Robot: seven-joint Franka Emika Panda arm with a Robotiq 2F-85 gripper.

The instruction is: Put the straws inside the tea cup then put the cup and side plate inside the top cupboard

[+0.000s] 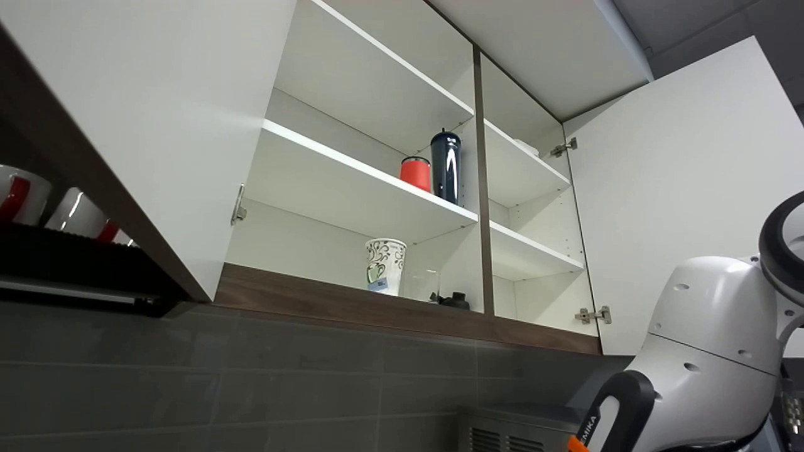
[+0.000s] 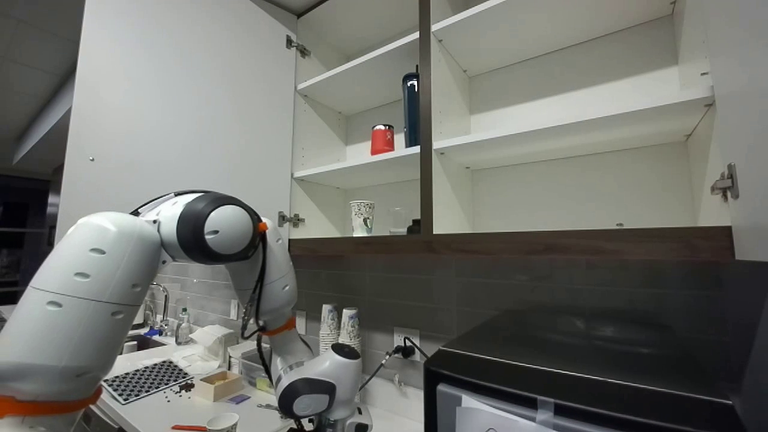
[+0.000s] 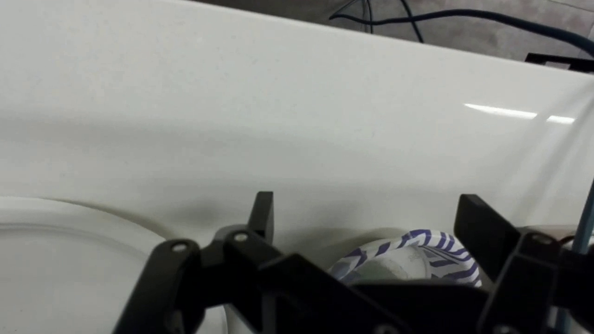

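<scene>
Black fingers (image 3: 264, 215) stand wide apart above the white desk (image 3: 278, 116) in the wrist view, pale surface showing between their tips. To their left lies a large white disc (image 3: 69, 278), partly hidden by their linkage. Low between them, nearer the finger on the view's right, sits the cup (image 3: 452, 255), its wavy rim striped blue and white; whether a finger touches it cannot be told. Right of the fingers runs a blue strip (image 3: 586, 222), too cropped to identify. In an exterior view, left of the arm's end (image 2: 324, 390) that carries the fingers, the desk bears a dark tray (image 2: 145, 381), a red stick (image 2: 188, 428) and, just beside it, a patterned cup (image 2: 222, 425) cut off by the frame. Behind the fingers rise stacked paper cups (image 2: 329, 327); right of the fingers stands a black appliance (image 2: 540, 360). High above the fingers, in both exterior views, hangs the cupboard (image 2: 576, 241), its doors (image 2: 186, 132) swung wide, holding a patterned beaker (image 2: 362, 217) at the bottom and, one shelf up, a red tumbler (image 2: 382, 140) and a navy bottle (image 2: 411, 111).
</scene>
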